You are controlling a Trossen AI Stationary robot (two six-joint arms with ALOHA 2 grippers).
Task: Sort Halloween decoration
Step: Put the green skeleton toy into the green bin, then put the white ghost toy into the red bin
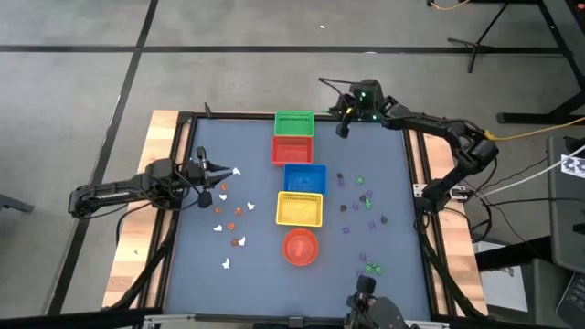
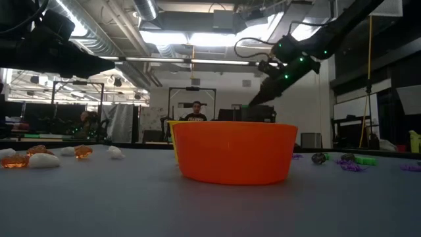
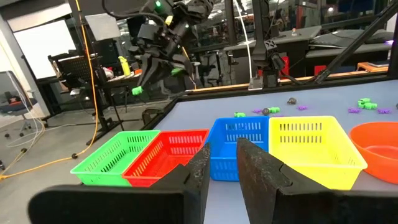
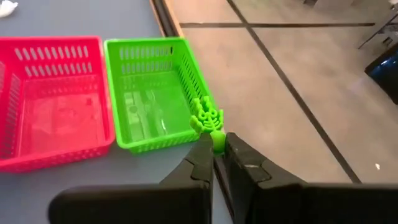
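Note:
My right gripper [image 4: 216,146] hangs high over the table's far edge, just right of the green basket [image 1: 294,122], shut on a small green Halloween decoration [image 4: 206,118]. The left wrist view shows that gripper [image 3: 146,78] raised well above the baskets. My left gripper [image 3: 224,165] waits level at the table's left side [image 1: 208,174], its fingers a narrow gap apart with nothing between them. White and orange trinkets [image 1: 228,215] lie on the mat's left half. Purple and green ones [image 1: 364,203] lie on the right half. My right gripper pinches the green trinket's thin lower end [image 4: 217,140] between its two fingertips. The fingers slant down from the table's right. The trinket's branched part [image 4: 204,117] sticks out past the tips, lifted clear above the green basket's corner [image 4: 198,134].
A row of baskets runs down the table's middle: green, red [image 1: 292,149], blue [image 1: 304,177] and yellow [image 1: 299,208], then a round orange bowl [image 1: 300,247] nearest the front. A raised black frame [image 1: 413,164] edges the mat. People show in the room behind [image 2: 195,113].

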